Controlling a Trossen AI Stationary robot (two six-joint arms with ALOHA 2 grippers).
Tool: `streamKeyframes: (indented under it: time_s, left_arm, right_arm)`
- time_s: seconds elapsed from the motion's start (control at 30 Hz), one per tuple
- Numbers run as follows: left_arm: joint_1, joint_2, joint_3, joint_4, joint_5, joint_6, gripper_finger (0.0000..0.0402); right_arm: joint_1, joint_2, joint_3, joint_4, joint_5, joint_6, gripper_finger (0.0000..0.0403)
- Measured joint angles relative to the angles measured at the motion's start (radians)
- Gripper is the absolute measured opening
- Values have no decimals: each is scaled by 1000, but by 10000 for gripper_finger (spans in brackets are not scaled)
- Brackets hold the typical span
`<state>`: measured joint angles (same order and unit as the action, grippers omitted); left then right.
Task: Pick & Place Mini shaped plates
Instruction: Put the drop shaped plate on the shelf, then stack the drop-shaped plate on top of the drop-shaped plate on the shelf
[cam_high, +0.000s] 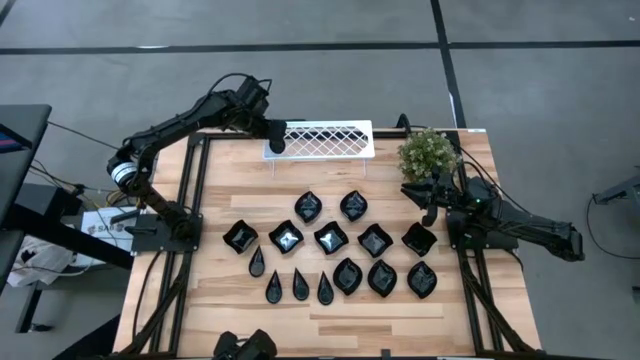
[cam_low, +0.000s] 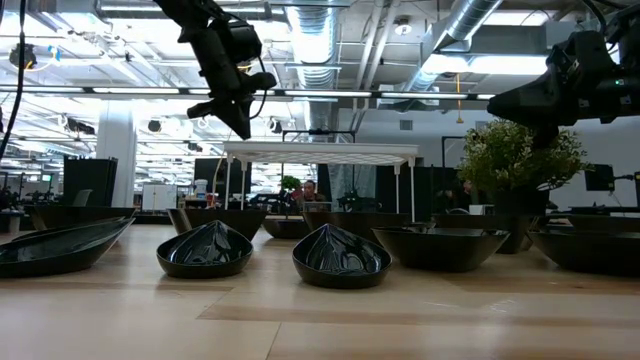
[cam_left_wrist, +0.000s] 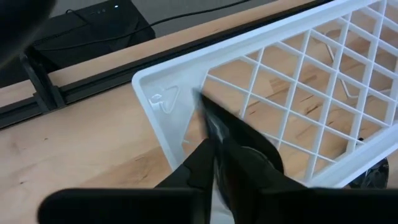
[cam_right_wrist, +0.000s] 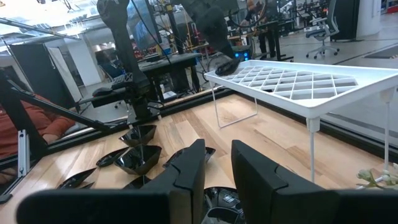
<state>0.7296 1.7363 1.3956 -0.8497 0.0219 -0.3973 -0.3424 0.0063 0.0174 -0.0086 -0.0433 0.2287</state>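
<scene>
Black dishes (cam_low: 205, 250) sitting in rows on the tabletop (cam_low: 320, 320)
Left end effector (cam_low: 238, 112) hanging above the white lattice tray (cam_low: 320, 153); potted plant (cam_low: 520, 160) standing behind.

Mini shaped plates (cam_high: 331, 238): we count 14 on the table, all on the near side of the white lattice tray (cam_high: 322, 139).
Slim teardrops (cam_high: 300, 285): we count 4, in the rows farthest from the tray.
Broader dishes (cam_high: 375, 240): we count 10, with 2 in the row nearest the tray.
White lattice tray: 1.
Potted plant (cam_high: 428, 153): 1, just beside the tray's right end.
</scene>
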Motion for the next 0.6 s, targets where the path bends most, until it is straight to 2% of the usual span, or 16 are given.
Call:
streamKeyframes:
  time_s: [0.27,0.6]
  left_arm:
    - [0,0,0,5,-11,27,72]
    - [0,-27,-1,1,-22,27,77]
  right_arm:
    - [0,0,0,0,0,0,74]
    - [0,0,0,0,0,0,74]
